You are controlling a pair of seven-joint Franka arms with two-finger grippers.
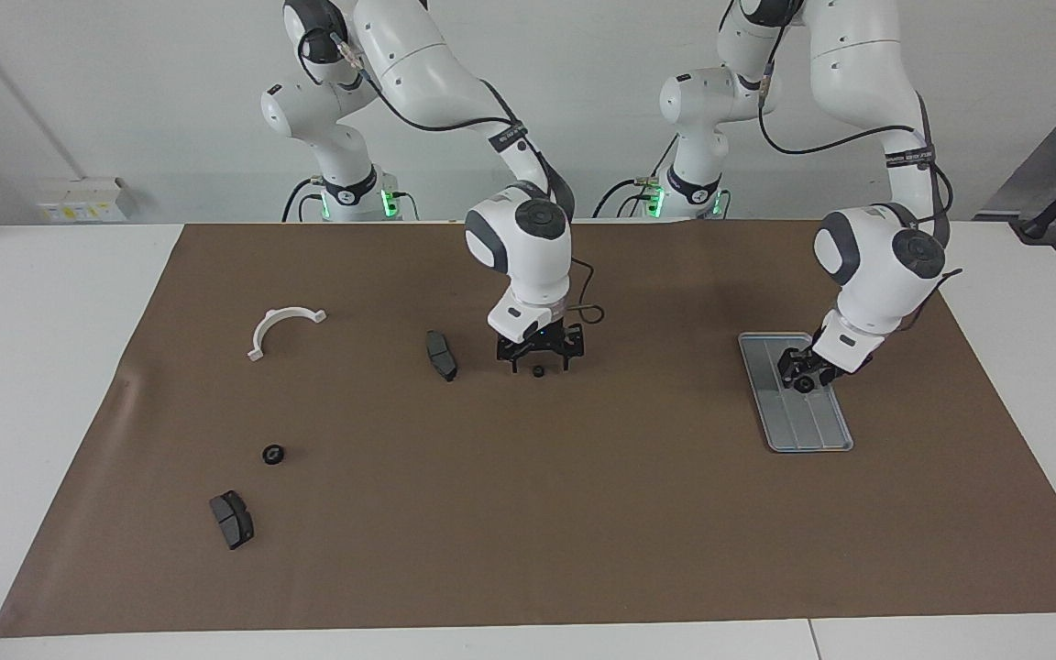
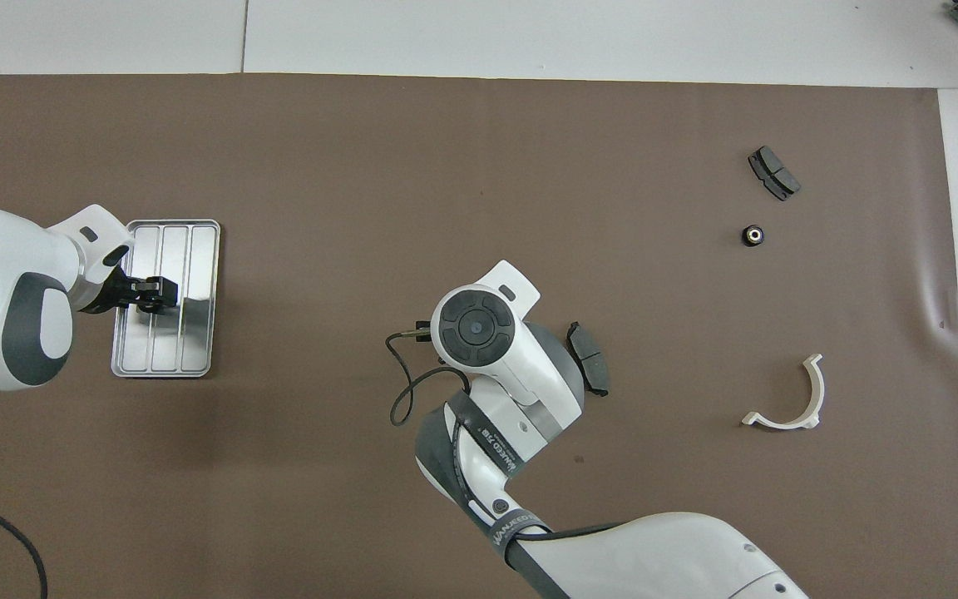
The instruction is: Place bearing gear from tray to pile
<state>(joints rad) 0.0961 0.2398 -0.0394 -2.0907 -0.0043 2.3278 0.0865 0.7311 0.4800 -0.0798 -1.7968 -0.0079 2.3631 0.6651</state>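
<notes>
The silver ridged tray (image 1: 808, 431) (image 2: 196, 333) lies toward the left arm's end of the table. My left gripper (image 1: 803, 378) (image 2: 150, 294) is down on the tray, right at a black bearing gear (image 1: 804, 386). From above the gripper covers that gear. Whether the gear is gripped does not show. My right gripper (image 1: 539, 359) hangs open at the table's middle, its fingers (image 1: 513, 357) straddling a small black gear (image 1: 538, 371) on the mat. The right wrist hides that gear from above. No pile is in view; parts lie scattered.
A dark brake pad (image 1: 441, 355) (image 2: 589, 358) lies beside the right gripper. Toward the right arm's end lie a white curved bracket (image 1: 282, 327) (image 2: 791, 399), another black gear (image 1: 273, 454) (image 2: 753, 235) and a second brake pad (image 1: 231, 519) (image 2: 773, 172).
</notes>
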